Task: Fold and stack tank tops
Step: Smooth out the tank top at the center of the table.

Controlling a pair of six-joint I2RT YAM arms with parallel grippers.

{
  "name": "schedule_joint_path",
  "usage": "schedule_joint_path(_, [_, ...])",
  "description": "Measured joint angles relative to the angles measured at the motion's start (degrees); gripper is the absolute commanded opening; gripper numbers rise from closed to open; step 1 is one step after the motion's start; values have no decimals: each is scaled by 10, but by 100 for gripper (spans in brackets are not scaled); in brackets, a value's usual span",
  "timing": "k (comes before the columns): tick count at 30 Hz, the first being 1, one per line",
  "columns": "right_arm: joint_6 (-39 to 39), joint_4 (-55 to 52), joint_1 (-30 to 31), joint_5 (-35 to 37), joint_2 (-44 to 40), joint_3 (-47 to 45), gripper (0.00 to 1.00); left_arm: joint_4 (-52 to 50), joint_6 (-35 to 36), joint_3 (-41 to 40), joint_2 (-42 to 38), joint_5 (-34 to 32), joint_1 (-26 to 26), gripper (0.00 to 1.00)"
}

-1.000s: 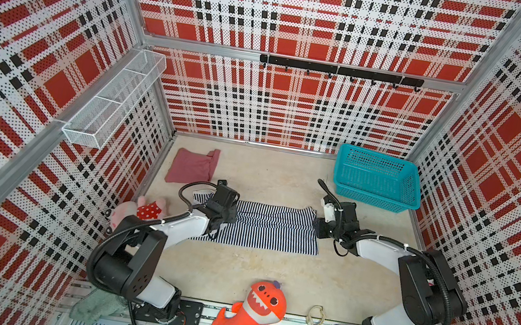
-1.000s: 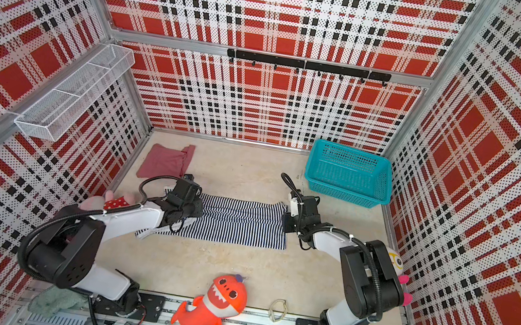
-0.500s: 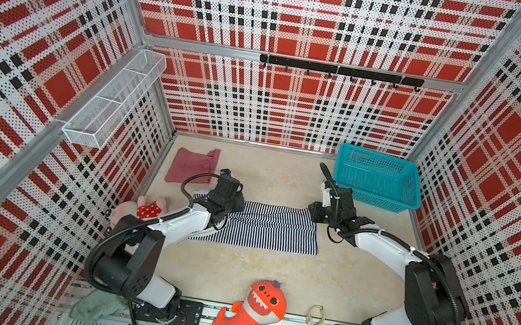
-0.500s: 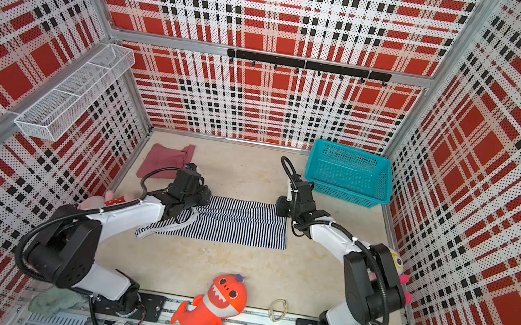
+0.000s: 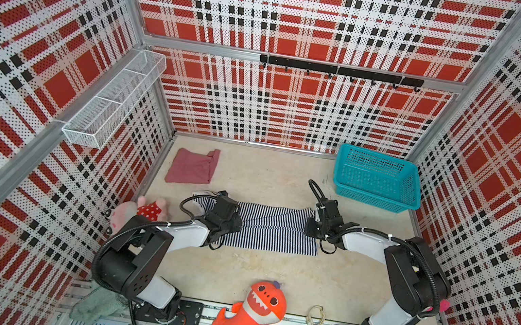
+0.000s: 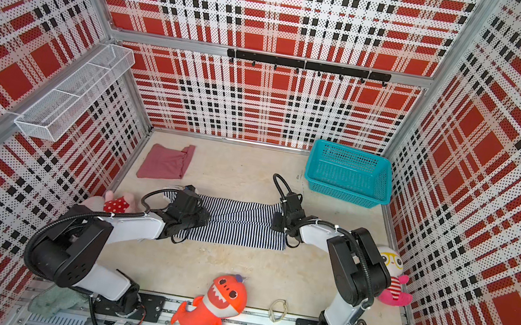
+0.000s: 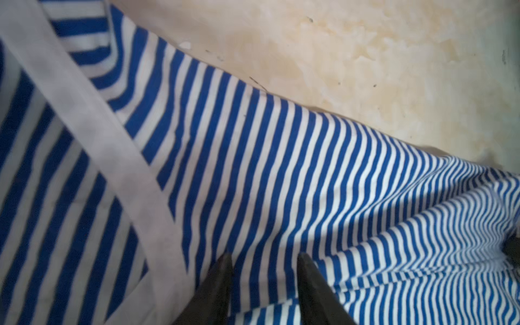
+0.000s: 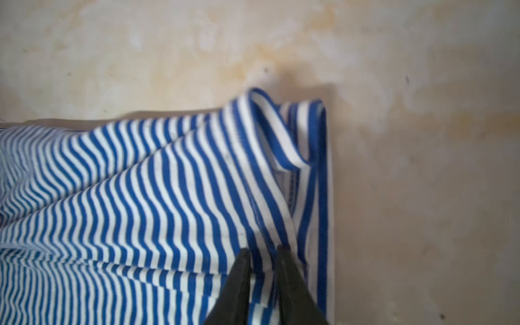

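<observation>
Now: beige desk [image 5: 268,279] boxed in by plaid walls. The left arm [image 5: 183,232] and right arm [image 5: 363,243] reach in low, one at each end of the striped tank top [image 5: 276,232], which lies spread across mid-desk with its long side running left to right; both top views agree.

A teal basket [image 5: 372,189] sits at the far right corner, well apart from the cloth. The maroon tank top [image 5: 192,168] lies folded at far left, near the wall, not touching the striped one. An orange shark toy [image 5: 259,310] rests on the near edge, centre. A pink plush [image 5: 143,211] sits left, beside the left arm.

Left jaws: over the striped top's left end, moderately wide, dark fingertips [image 7: 222,270] resting on flat cloth, nothing pinched between them. A white trim band [image 7: 98,135] crosses the stripes alongside.

Right jaws: at the top's right end, narrow, fingertips [image 8: 242,270] nearly together with a raised fold of the striped hem running between them. Bare desk lies just beyond that edge.
</observation>
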Motion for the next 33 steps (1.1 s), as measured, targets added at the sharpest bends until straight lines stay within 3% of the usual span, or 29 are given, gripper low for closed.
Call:
schedule_joint_path(6, [15,-37,-2,29,-47,-16,23,-23,-11,0,-42,0,17,44])
schedule_joint_path(11, [12,-59,11,47,-75,27,23,-40,-10,73,-56,1,16,45])
schedule_joint_path(17, [12,-28,37,23,6,139,23,25,-7,139,16,19,24,45])
schedule_joint_path(24, [14,-14,60,-8,119,201,23,91,-35,73,101,40,49,45])
schedule_joint_path(33, [17,-29,38,23,125,155,25,179,-60,21,108,43,96,45])
